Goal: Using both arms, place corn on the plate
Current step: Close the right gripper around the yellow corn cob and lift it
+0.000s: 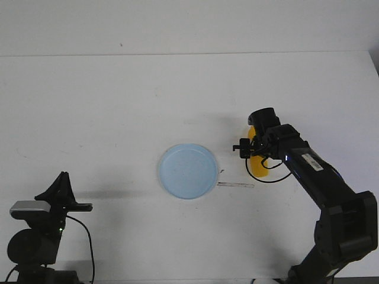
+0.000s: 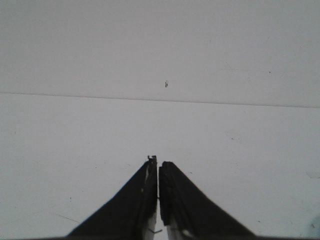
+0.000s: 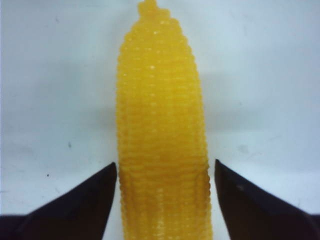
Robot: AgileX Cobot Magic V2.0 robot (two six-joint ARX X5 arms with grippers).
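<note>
The corn (image 3: 162,135) lies on the worktop (image 1: 118,100) between the spread fingers of the right claw (image 3: 165,200), not yet gripped. The plate (image 1: 188,171), beside that claw, holds nothing. The left claw (image 2: 158,200) is closed, empty.

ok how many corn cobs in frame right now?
1. The corn lies on the table to the right of the plate, mostly hidden under the right pincer, whose open fingers straddle it. None on the plate or near the left pincer.
</note>
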